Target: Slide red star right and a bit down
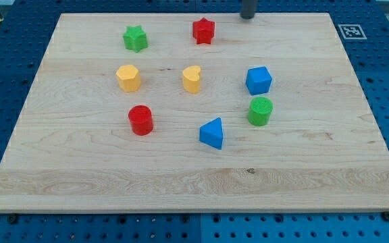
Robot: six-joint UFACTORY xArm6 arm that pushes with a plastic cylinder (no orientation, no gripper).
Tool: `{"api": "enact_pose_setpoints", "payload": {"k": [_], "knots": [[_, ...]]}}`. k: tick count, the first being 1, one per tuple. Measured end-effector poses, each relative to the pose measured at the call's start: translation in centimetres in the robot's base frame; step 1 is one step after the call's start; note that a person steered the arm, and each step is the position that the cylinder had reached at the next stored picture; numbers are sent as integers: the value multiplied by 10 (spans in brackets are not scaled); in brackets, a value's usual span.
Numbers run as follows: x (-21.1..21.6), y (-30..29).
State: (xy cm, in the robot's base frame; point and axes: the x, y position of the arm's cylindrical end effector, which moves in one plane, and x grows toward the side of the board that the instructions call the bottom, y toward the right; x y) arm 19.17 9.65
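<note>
The red star (203, 30) sits near the top of the wooden board (80, 169), a little right of its middle. My tip (247, 17) shows at the view's top edge, to the right of the red star and slightly above it, apart from it by a clear gap. Only the rod's lower end is in view.
A green star (135, 38) lies left of the red star. Below are a yellow hexagon block (128, 77), a yellow heart (192, 79), a blue cube-like block (258, 80), a green cylinder (260, 111), a red cylinder (140, 120) and a blue triangle (212, 133).
</note>
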Motion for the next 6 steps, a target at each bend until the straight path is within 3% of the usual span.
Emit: {"api": "enact_pose_setpoints", "payload": {"k": [1,2,3,6], "knots": [[2,-33],[2,-107],[3,-133],[42,-94]]}}
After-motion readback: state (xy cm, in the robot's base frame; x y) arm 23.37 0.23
